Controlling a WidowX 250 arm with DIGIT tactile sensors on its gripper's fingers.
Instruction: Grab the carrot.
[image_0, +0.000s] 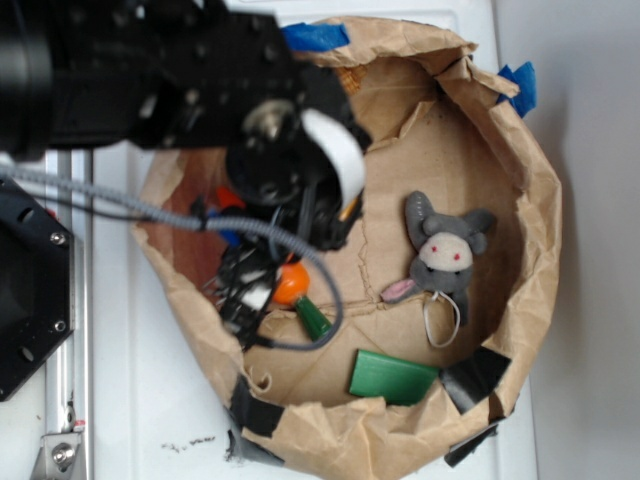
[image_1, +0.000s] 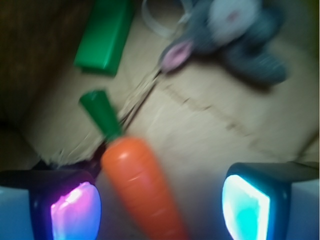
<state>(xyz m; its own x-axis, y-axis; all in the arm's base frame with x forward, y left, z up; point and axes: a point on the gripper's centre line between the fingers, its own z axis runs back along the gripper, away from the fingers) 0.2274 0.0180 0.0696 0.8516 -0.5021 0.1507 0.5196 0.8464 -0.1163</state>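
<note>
Exterior view: the arm hangs over a brown paper bin (image_0: 540, 200); the carrot (image_0: 297, 290) lies under the gripper (image_0: 262, 285), left of the plush bunny (image_0: 445, 250) and above the green block (image_0: 392, 377).

Wrist view: the 2 pads (image_1: 75, 210) stand wide apart, holding nothing. The carrot (image_1: 140, 185) lies between them, closer to the left-hand pad. Risk: closing off-centre may push the smooth carrot sideways, w/o a firm grip.

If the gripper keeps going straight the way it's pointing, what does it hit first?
Most likely the carrot, lying between the open fingers of the gripper, nearer the pink-lit one. Depth is unclear.
</note>
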